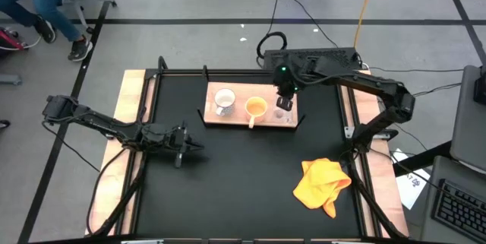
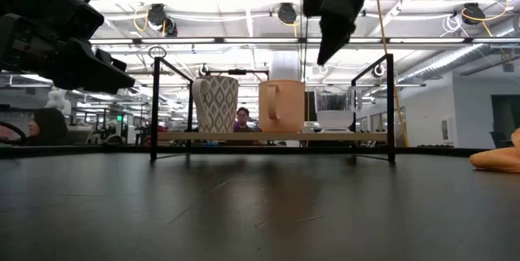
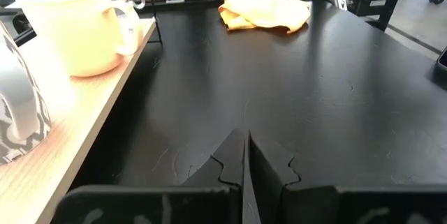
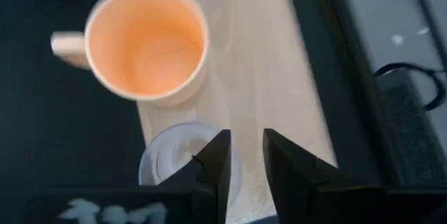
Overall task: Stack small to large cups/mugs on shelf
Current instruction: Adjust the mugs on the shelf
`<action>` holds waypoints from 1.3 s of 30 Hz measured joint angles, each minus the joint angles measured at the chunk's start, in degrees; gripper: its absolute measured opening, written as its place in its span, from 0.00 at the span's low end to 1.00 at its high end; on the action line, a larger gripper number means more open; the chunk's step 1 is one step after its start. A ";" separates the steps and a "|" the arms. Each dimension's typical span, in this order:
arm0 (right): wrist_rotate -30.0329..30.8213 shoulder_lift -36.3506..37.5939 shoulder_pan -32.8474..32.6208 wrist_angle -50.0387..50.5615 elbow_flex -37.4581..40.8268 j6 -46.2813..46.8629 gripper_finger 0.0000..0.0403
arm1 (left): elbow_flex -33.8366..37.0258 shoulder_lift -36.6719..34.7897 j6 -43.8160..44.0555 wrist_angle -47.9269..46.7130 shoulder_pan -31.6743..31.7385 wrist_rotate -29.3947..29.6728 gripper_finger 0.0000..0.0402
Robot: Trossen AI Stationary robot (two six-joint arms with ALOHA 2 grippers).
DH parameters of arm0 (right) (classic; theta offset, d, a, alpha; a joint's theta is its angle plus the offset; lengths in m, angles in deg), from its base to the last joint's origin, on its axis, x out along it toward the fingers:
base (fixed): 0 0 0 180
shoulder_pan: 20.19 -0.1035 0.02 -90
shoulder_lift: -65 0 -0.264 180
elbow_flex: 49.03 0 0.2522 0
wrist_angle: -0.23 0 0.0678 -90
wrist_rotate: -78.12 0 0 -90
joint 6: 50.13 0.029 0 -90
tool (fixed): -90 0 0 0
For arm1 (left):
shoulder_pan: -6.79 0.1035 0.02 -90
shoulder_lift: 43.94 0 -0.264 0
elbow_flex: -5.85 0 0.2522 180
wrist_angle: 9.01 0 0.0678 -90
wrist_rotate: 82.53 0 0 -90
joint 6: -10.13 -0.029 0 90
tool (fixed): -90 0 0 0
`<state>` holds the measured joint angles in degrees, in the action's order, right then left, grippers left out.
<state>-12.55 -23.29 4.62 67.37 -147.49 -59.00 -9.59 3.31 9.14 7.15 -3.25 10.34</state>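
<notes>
Below my right gripper [image 4: 245, 161], whose fingers stand slightly apart holding nothing, lies the shelf [image 1: 235, 116]; the white mug [image 1: 224, 101] farthest, orange mug [image 4: 147, 41] nearer, glass cup [image 4: 174, 160] directly beneath. No readable writing. My left gripper [image 3: 246, 155], closed, waits apart.

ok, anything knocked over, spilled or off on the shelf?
Nothing stands out. White mug, orange mug and glass cup all stand upright in a row on the shelf. The crumpled yellow cloth lies off the shelf on the table.
</notes>
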 joint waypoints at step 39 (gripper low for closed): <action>15.69 47.52 -24.34 -18.52 37.31 20.23 0.00 | -0.02 -21.44 -10.54 -0.47 -15.33 20.20 0.00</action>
<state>3.14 24.23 -19.72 48.85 -110.18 -38.76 -9.61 -18.13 -1.40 6.69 -18.58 30.54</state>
